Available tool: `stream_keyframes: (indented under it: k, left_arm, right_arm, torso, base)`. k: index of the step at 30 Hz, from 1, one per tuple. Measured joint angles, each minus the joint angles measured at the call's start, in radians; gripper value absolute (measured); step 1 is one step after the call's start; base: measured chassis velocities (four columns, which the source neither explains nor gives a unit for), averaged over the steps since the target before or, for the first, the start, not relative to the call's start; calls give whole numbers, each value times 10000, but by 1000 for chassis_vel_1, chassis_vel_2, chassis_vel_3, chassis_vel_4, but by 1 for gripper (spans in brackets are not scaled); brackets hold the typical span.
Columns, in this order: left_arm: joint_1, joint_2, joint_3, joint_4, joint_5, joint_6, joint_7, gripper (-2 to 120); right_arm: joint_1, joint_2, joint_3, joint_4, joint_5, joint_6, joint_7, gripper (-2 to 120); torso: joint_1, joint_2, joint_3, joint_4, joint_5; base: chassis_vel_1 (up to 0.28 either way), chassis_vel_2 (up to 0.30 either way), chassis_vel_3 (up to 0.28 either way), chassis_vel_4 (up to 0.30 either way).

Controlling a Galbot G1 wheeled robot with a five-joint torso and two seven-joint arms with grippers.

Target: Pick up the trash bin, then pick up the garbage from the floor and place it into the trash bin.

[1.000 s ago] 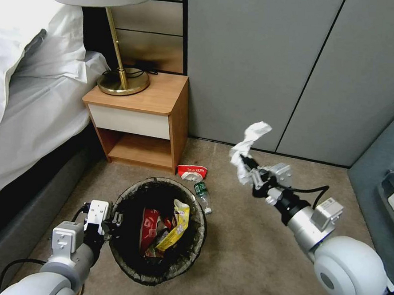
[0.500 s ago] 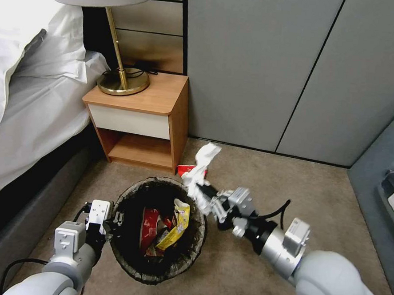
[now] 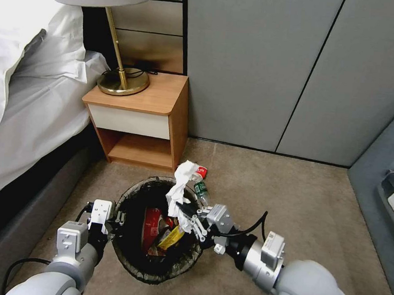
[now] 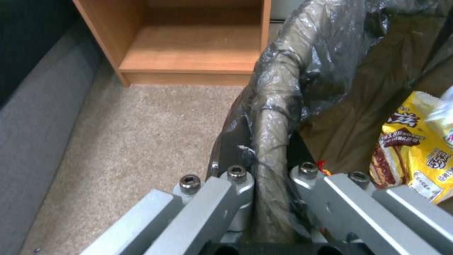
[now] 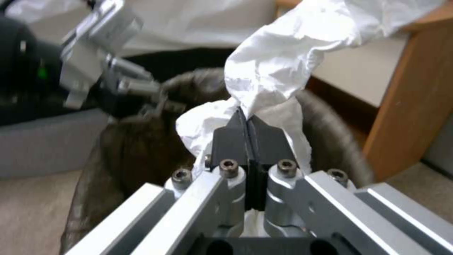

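Observation:
The trash bin point(image 3: 151, 276), lined with a dark bag, sits low in front of me in the head view. My left gripper point(image 3: 118, 218) is shut on its left rim; the left wrist view shows the fingers clamped on the bag-covered rim point(image 4: 271, 141). My right gripper point(image 3: 185, 211) reaches over the bin's right rim, shut on a white crumpled tissue point(image 3: 180, 184), which stands up above the bin mouth. The right wrist view shows that tissue point(image 5: 283, 60) pinched between the closed fingertips. Inside the bin lie a red packet point(image 3: 151, 222) and a yellow wrapper point(image 3: 171, 237). On the carpet behind the bin lie a red packet point(image 3: 201, 169) and a small plastic bottle point(image 3: 201, 191).
A wooden nightstand point(image 3: 141, 113) with a brass lamp point(image 3: 121, 78) stands behind the bin. The bed point(image 3: 25, 110) runs along the left. Grey wall panels point(image 3: 277, 72) close the back, and open carpet point(image 3: 300, 203) lies to the right.
My right arm has swung left and down, carrying the tissue from mid-air on the right to over the bin's right rim. The left gripper has kept its hold on the rim.

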Motion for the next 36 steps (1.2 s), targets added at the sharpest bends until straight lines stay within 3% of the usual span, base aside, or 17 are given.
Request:
stream_keyframes:
  k: [15, 20, 26, 36]
  left_arm:
    - [-59, -104, 166, 0, 99, -21, 51, 1]
    - [-109, -72, 145, 0, 75, -24, 61, 1]
    - [-160, -79, 163, 0, 64, -28, 142, 1]
    - [-186, -15, 163, -1, 13, -40, 145, 1]
  right_arm:
    - [294, 363, -1000, -714, -702, -149, 73, 0]
    - [369, 404, -1191, -845, -858, -356, 458, 17]
    - [554, 464, -1586, -780, -544, -1003, 1927, 41]
    - [513, 310, -1374, -441, -591, -1189, 2004, 75]
  torso:
    - [0, 0, 0, 0, 0]
    - [0, 0, 0, -1, 1]
    - [0, 0, 0, 0, 1]
    - [0, 0, 0, -1, 1]
  base:
    - [0, 0, 0, 0]
    - [0, 0, 0, 0]
    - [0, 0, 0, 0]
    - [0, 0, 0, 0]
